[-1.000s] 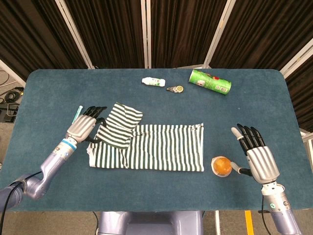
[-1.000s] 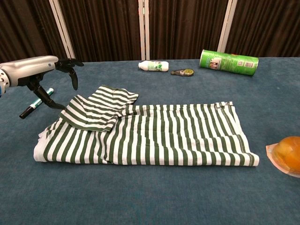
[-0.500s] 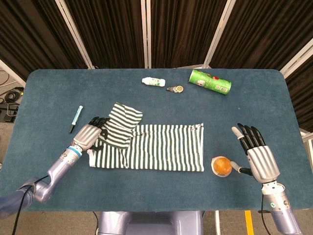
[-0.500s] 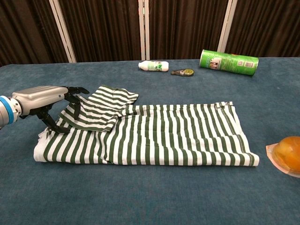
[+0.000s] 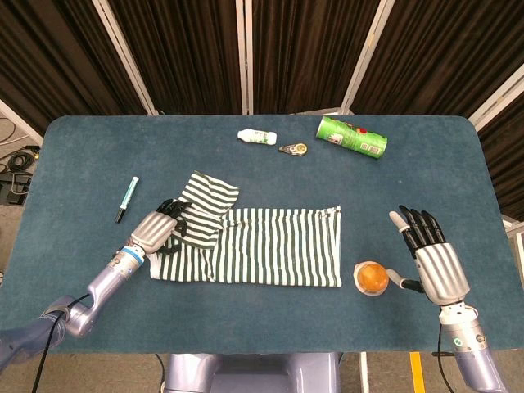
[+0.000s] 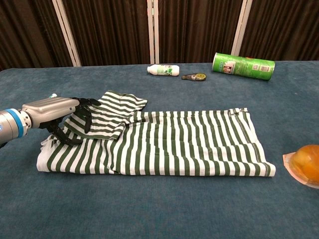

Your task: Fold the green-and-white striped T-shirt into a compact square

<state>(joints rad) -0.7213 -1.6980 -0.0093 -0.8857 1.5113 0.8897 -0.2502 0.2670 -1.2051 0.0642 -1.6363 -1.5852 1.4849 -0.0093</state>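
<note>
Our left hand (image 5: 158, 228) lies over the left end of the green-and-white striped T-shirt (image 5: 262, 246), its dark fingers (image 6: 83, 115) curled down onto the folded-over sleeve; we cannot tell whether they have actually pinched any cloth or only rest on it. The shirt stretches away from that hand toward our right as a long folded band lying flat on the blue table (image 5: 426, 164), with the sleeve flap turned up just beyond the fingertips. Out past the hand's outer side, well apart from it, lies a marker pen (image 5: 126, 199). Our right hand (image 5: 432, 255) is open, palm down, fingers spread and holding nothing, well apart from the shirt's right edge. Just beside its thumb, between the hand and the shirt, sits an orange fruit on a wrapper (image 5: 372, 277). Far ahead of both hands lie a small white bottle (image 5: 257, 137), a correction-tape dispenser (image 5: 293, 148) and a green can on its side (image 5: 351, 136)
</note>
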